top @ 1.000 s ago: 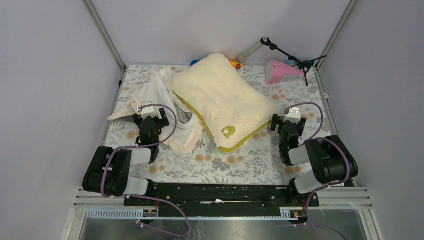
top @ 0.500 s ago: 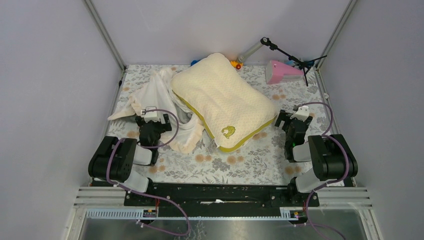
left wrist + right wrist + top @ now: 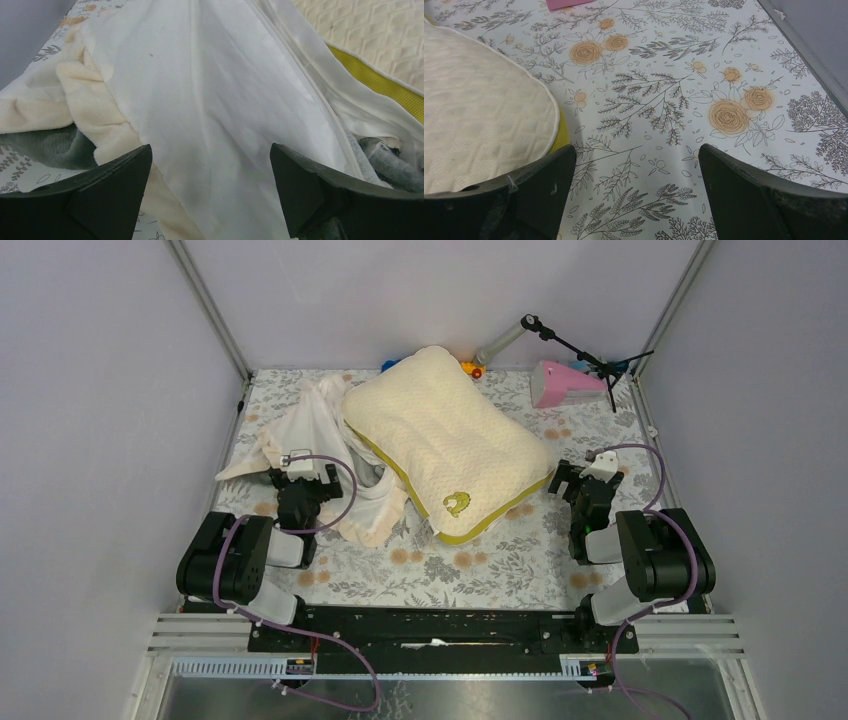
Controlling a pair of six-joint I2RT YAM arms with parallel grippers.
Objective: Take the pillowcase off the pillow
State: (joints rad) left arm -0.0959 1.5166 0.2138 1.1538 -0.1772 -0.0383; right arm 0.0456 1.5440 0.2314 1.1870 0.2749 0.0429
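View from above: a table covered in a flowered cloth (image 3: 480, 562), with two black robot arms mounted at its near edge. A thick pale-yellow quilted pillow (image 3: 445, 435) lies bare and slantwise in the middle of the table. One of its corners reaches the far edge, and a small yellow logo (image 3: 457, 504) sits at its near corner above a yellow-green side band. The cream-white pillowcase (image 3: 318, 430) is off the pillow. It lies crumpled in a heap on the left half of the table, and its right side touches the pillow's left edge.

The left gripper (image 3: 303, 474) is over the near part of the pillowcase. In the left wrist view its two black fingers are spread wide (image 3: 210, 150), with wrinkled white fabric (image 3: 215, 90) filling the gap between them and nothing pinched. It is not clear whether the fingertips touch the cloth. The pillow's yellow band (image 3: 380, 82) shows at the upper right of that view.

The right gripper (image 3: 580, 480) is just right of the pillow's near right edge. In the right wrist view its fingers are also spread apart (image 3: 636, 150) over bare flowered cloth, gripping nothing, with the rounded pillow edge (image 3: 479, 125) at the left.

At the far right corner of the table are a pink object (image 3: 562, 383) and a small black stand (image 3: 590, 360).
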